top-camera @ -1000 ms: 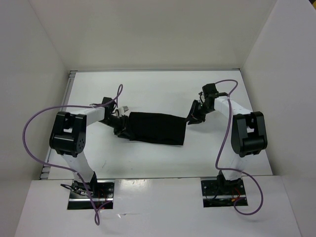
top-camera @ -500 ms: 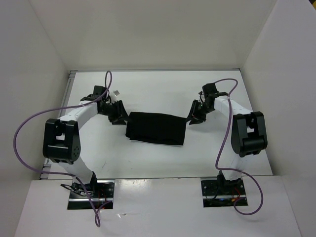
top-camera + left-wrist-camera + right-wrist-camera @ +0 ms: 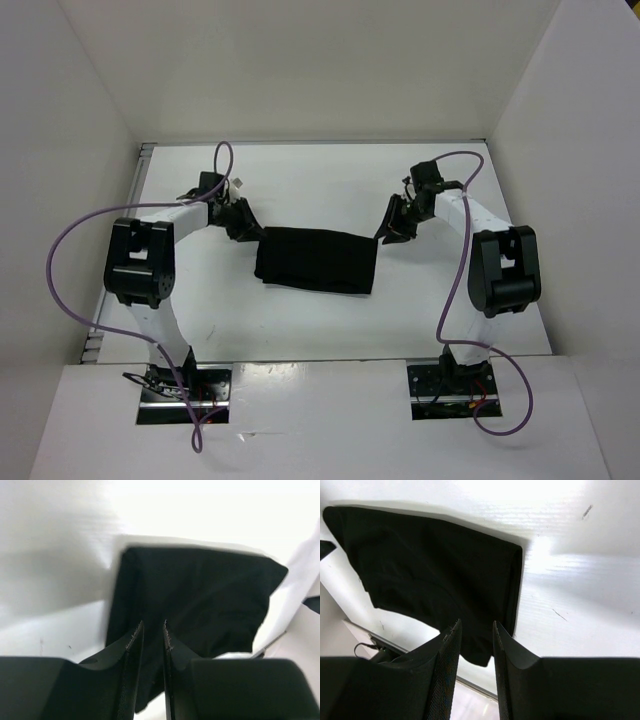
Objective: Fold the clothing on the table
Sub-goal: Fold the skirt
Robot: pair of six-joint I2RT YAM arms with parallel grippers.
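Observation:
The clothing (image 3: 318,260) is a black rectangle, folded flat and lying on the white table (image 3: 300,180) between the two arms. My left gripper (image 3: 245,222) hovers just off its upper-left corner. In the left wrist view the left gripper (image 3: 152,625) has a narrow gap between its jaws with nothing in it, and the clothing (image 3: 195,595) lies beyond the tips. My right gripper (image 3: 388,230) sits at the upper-right corner. The right wrist view shows the right gripper (image 3: 476,624) with its jaws parted and empty above the clothing (image 3: 435,565).
White upright walls close in the table on the left, back and right. A thin metal edge strip (image 3: 143,175) runs along the left side. Purple cables (image 3: 60,270) loop out from both arms. The arm bases (image 3: 185,385) stand at the near edge.
The left arm pulled away from the clothing's left edge, swung up and left, then came back near the upper-left corner. The left edge now lies straighter. The right gripper rose slightly.

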